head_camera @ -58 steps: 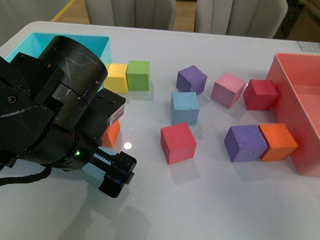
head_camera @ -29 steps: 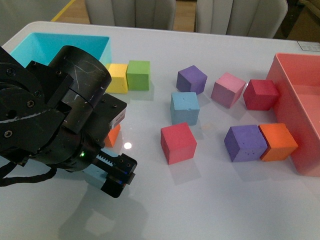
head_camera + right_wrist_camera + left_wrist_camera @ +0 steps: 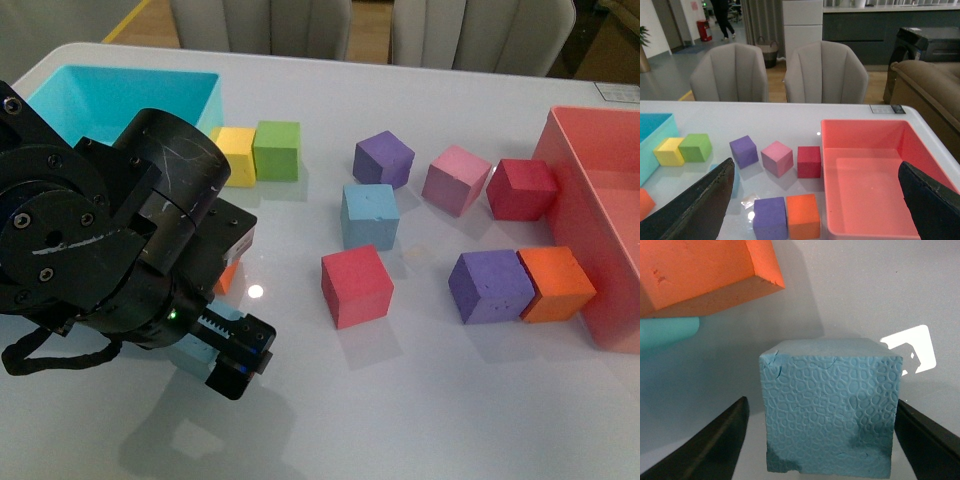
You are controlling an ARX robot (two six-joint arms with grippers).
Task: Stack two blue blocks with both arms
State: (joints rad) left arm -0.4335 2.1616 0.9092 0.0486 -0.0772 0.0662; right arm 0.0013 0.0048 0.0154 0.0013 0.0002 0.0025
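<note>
Blue block (image 3: 830, 405) near table (image 3: 430, 400) front-left corner, sitting inside left gripper (image 3: 821, 412), jaws open, apparently not clamped yet. Next: close, lift, place on second blue block (image 3: 369, 216) mid-table. Right gripper (image 3: 815, 175) spread wide, empty.

In the front view the left arm (image 3: 110, 240) covers all but a pale sliver of one blue block (image 3: 193, 352), most of an orange cube (image 3: 229, 276) and the near wall of the turquoise bin (image 3: 120, 85); the pink bin (image 3: 610, 210) runs off the right edge. In the left wrist view the left gripper's fingers (image 3: 715, 440) leave by the lower corners; whether they press the block cannot be told; in the right wrist view the right gripper's finger (image 3: 700, 210) hides most of what seems the other blue block (image 3: 736, 182).
</note>
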